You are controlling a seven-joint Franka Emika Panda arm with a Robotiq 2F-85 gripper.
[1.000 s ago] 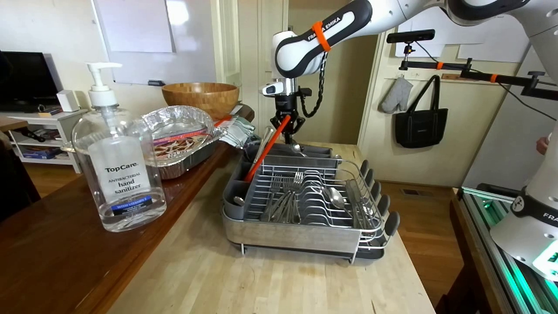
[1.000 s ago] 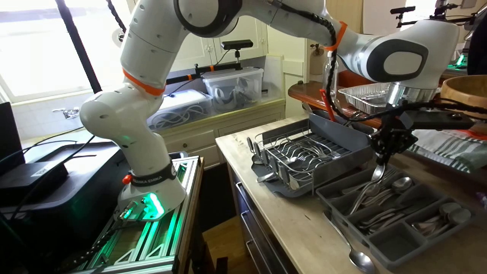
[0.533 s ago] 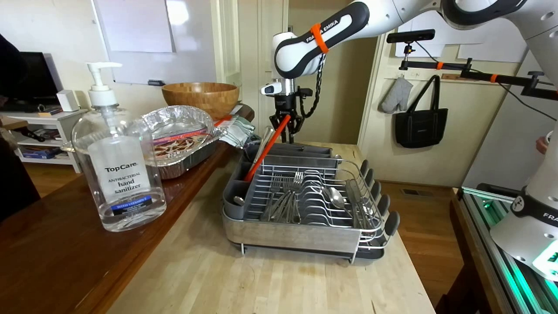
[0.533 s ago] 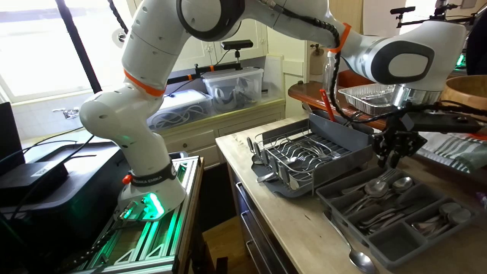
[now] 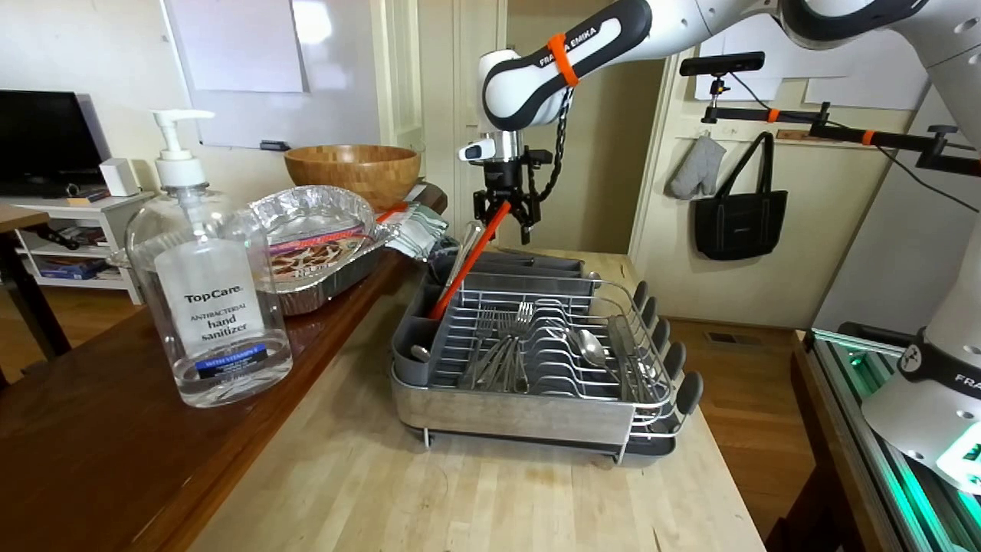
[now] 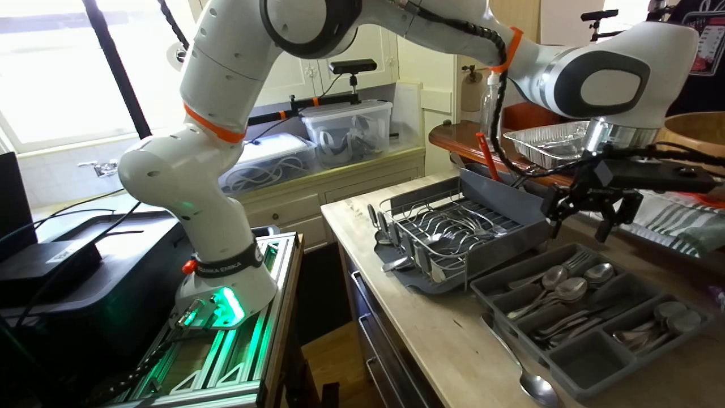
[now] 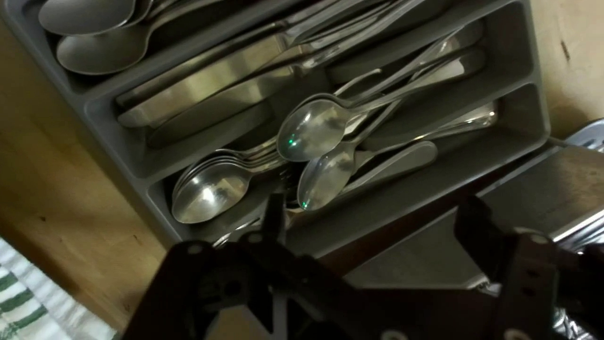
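Freed from the gripper [image 6: 578, 231] since a second ago, one of the loose spoons [image 7: 311, 130] now lies in the gray tray [image 6: 592, 365]; the fingers stand wide apart above it. At least two such spoons show, silvery and shiny, bowls close together, beside one nested stack [image 7: 212, 189]. One big spoon [image 6: 535, 385] lies toward the drawer-side edge of the table [image 6: 442, 328]; one dish rack [image 6: 504, 255] stands near that edge too.

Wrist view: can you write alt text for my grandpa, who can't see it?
A black robot gripper, open and holding nothing, pokes up from the bottom edge, in front of a gray cutlery tray with spoons and knives inside. A green-and-white striped cloth peeks in at the lower left.
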